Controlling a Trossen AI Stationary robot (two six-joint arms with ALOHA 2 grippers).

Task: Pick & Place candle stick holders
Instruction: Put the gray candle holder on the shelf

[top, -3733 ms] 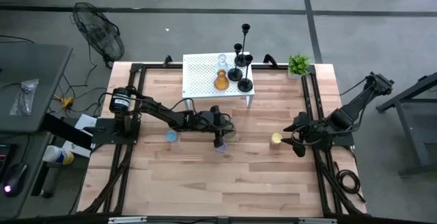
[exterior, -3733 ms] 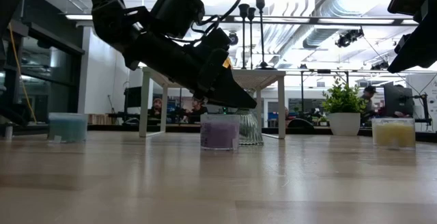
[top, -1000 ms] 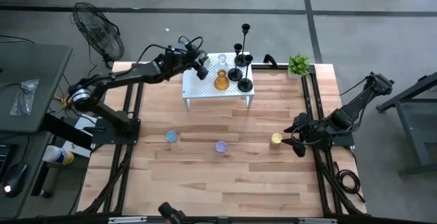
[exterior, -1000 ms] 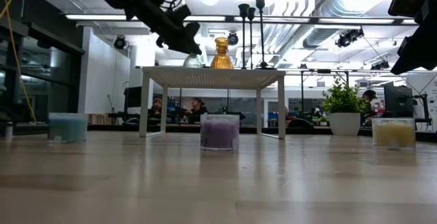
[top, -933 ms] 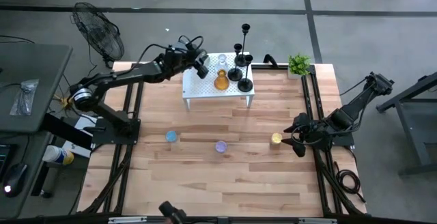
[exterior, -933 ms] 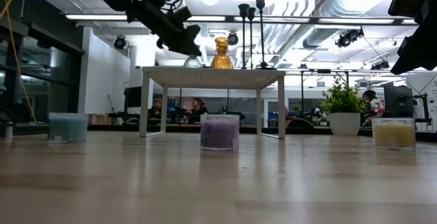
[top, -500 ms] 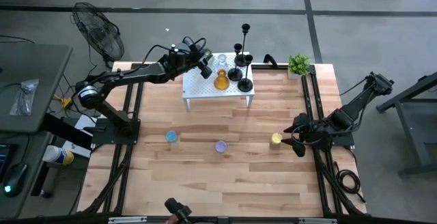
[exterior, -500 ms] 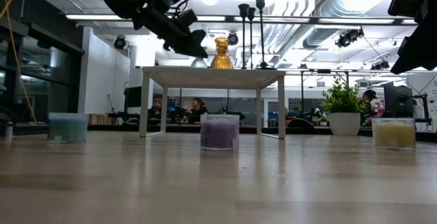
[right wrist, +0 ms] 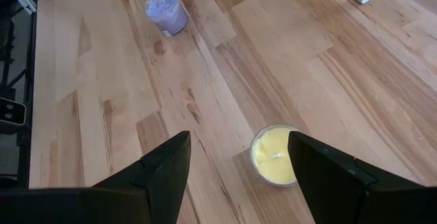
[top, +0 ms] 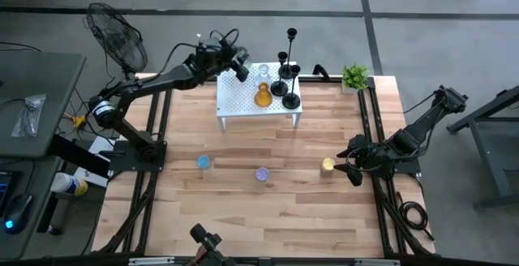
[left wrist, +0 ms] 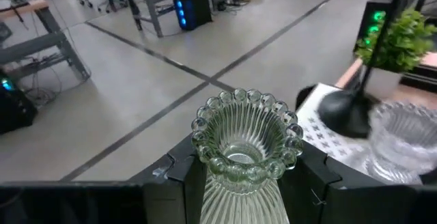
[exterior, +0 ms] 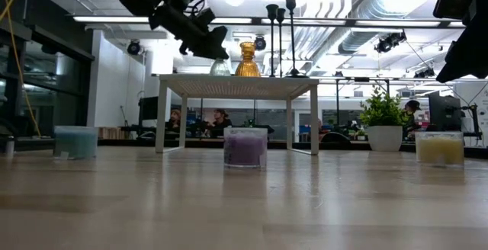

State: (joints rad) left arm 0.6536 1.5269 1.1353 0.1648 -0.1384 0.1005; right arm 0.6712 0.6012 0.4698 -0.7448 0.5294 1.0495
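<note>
While you carry, the high view puts your left gripper [top: 241, 63] over the white stand's [top: 235, 102] far-left corner; your right gripper [top: 350, 167], jaws wide, waits by the yellow candle [top: 328, 165]. Left wrist view: jaws clamp the ribbed glass holder [left wrist: 246, 152]. Next, I judge, lower it onto bare stand beside the clear holder [left wrist: 403, 138].

We see robotics lab: concrete floor [top: 454, 23], exposed ceiling ducts [exterior: 374, 6], computer workstations [left wrist: 194, 9], seated people [exterior: 219, 117] behind wooden table [top: 243, 209].

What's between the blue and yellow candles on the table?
High view: only the purple candle sits between the blue candle and the yellow candle.
</note>
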